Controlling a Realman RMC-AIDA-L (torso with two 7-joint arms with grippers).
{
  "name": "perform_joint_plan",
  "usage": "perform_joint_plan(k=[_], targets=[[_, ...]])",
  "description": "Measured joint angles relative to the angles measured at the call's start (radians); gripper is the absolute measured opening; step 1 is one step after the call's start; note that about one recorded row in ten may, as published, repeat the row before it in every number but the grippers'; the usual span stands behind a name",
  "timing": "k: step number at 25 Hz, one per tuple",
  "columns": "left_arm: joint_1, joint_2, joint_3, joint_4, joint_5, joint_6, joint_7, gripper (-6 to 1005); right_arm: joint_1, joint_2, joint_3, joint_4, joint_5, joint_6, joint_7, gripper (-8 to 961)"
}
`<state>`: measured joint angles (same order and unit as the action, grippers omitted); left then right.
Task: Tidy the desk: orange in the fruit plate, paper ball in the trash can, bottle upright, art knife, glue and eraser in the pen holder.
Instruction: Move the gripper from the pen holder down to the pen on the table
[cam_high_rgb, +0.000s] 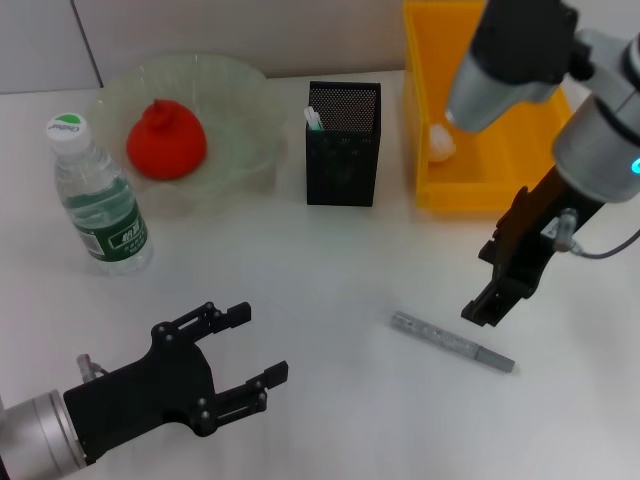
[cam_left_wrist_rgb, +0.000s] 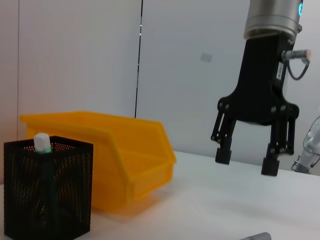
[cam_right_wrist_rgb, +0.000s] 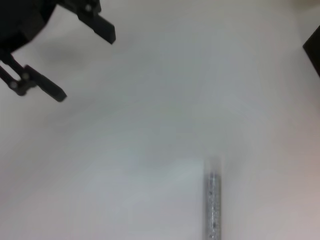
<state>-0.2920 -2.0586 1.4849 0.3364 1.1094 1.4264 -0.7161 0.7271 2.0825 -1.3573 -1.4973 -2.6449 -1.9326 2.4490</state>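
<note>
The orange (cam_high_rgb: 165, 140) lies in the fruit plate (cam_high_rgb: 245, 130). To the plate's left the bottle (cam_high_rgb: 100, 200) stands upright. A white-and-green art knife tip (cam_high_rgb: 313, 120) (cam_left_wrist_rgb: 42, 143) pokes out of the pen holder (cam_high_rgb: 342, 150) (cam_left_wrist_rgb: 47, 192). Inside the trash can (cam_high_rgb: 470, 193) (cam_left_wrist_rgb: 125, 160) sits the paper ball (cam_high_rgb: 440, 143). The glue (cam_high_rgb: 452, 341) (cam_right_wrist_rgb: 213, 200) lies flat on the table. Just above and right of it hangs my right gripper (cam_high_rgb: 487, 312) (cam_left_wrist_rgb: 247, 162), open and holding nothing. My left gripper (cam_high_rgb: 255, 345) (cam_right_wrist_rgb: 85, 65) rests low at the front left, open. The eraser is not in view.
The white table (cam_high_rgb: 330, 280) carries the containers in a row along the back, near the wall. My right arm's grey upper link (cam_high_rgb: 500, 70) reaches over the yellow bin and covers part of it.
</note>
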Motion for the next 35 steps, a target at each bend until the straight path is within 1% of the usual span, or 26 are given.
perform_joint_plan(k=[5,7,8,14,18,24,28,34,35], targets=[[-0.002,0.000,0.000,0.003,-0.003,0.000,0.000,773,0.004,0.001,-0.107,0.054,-0.042,0.076,0.065,756],[-0.003,0.000,0.000,0.003,-0.003,0.000,-0.001,773,0.002,0.002,-0.125,0.061,-0.047,0.091,0.070,755],[-0.004,0.000,0.000,0.003,-0.004,0.000,-0.001,773,-0.002,0.003,-0.163,0.082,-0.050,0.127,0.078,755],[-0.004,0.000,0.000,0.003,-0.005,0.001,-0.003,773,-0.004,0.005,-0.248,0.139,-0.036,0.209,0.112,754],[-0.005,0.000,0.000,-0.001,-0.005,0.002,-0.004,773,-0.010,0.007,-0.274,0.166,-0.018,0.251,0.137,736],[-0.006,-0.001,0.000,-0.002,-0.002,0.001,-0.004,773,-0.035,0.008,-0.277,0.179,0.006,0.300,0.140,699],[-0.006,-0.002,0.000,-0.002,-0.001,0.000,-0.005,773,-0.038,0.008,-0.278,0.206,0.008,0.330,0.140,674],[-0.006,-0.002,0.000,-0.002,0.000,-0.001,-0.005,773,-0.038,0.008,-0.311,0.218,0.008,0.359,0.152,454],[-0.006,-0.002,0.000,-0.002,0.000,-0.001,-0.005,773,-0.038,0.008,-0.317,0.220,0.009,0.363,0.154,454]])
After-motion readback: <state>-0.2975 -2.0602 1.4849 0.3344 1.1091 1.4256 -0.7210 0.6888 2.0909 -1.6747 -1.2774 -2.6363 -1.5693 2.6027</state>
